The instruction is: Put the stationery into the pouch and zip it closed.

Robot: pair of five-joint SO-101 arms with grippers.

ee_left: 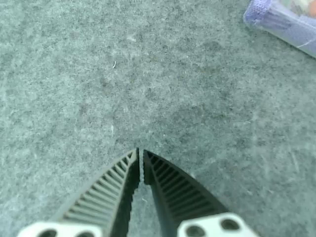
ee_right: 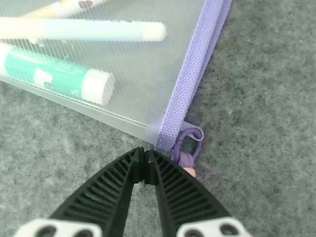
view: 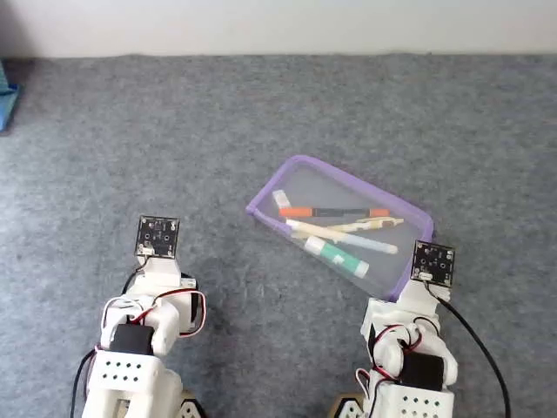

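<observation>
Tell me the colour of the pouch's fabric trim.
Purple; the trim shows best in the right wrist view.

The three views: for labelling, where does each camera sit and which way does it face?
High view: fixed overhead, looking down at the table; left arm and right arm show.
Left wrist view: on the left arm, facing bare table past the shut left gripper.
Right wrist view: on the right arm, facing the zipper pull past the right gripper.
All share the pouch.
</observation>
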